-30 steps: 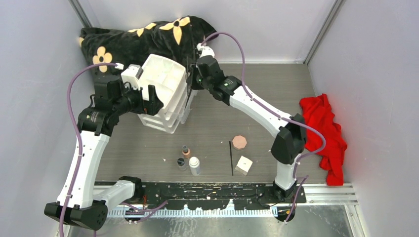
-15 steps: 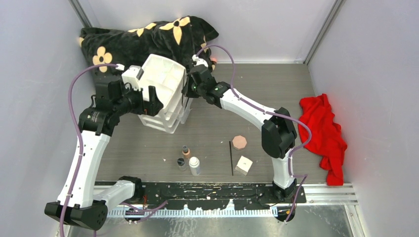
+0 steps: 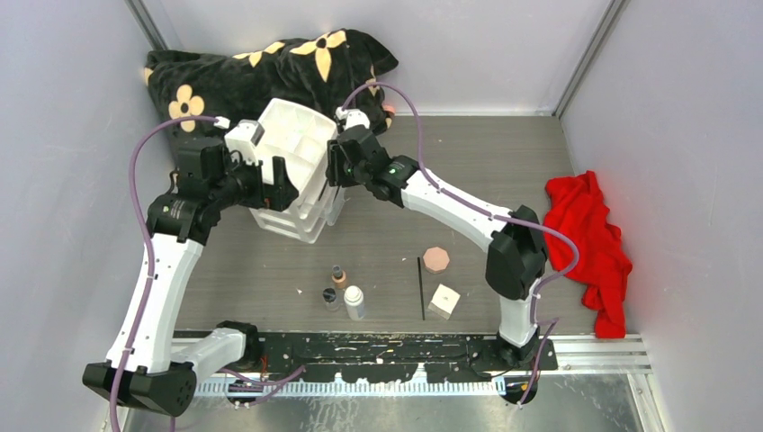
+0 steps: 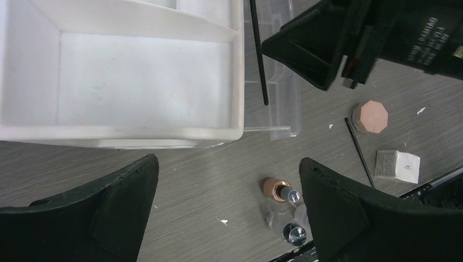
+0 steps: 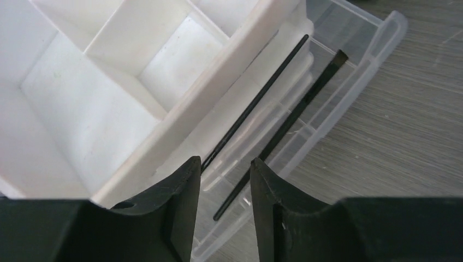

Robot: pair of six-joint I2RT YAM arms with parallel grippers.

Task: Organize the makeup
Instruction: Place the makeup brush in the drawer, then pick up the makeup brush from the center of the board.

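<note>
The makeup lies near the front of the table: tan dark-capped bottle [image 3: 338,275], clear jar [image 3: 330,297], white bottle [image 3: 354,302], thin black stick [image 3: 420,288], octagonal compact [image 3: 436,259], white cube [image 3: 444,301]. My left gripper [image 3: 275,183] is wide open and empty above the white drawer box [image 3: 297,144]; the left wrist view shows its fingers [image 4: 338,213] spread by the box's front edge. My right gripper [image 5: 221,161] hangs over the pulled-out clear drawer [image 5: 355,49], jaws a narrow gap apart. Two black sticks [image 5: 289,128] lie in the drawer; one end shows between the fingers, untouched.
A black bag with yellow flowers [image 3: 270,67] lies at the back behind the box. A red cloth [image 3: 589,243] lies at the right wall. The box's top tray [image 4: 125,71] has bare compartments. Grey walls close in on both sides.
My right gripper has moved left and forward, from behind the box's right side to over the open clear drawer. The left arm has barely moved. The makeup on the table has stayed put.
</note>
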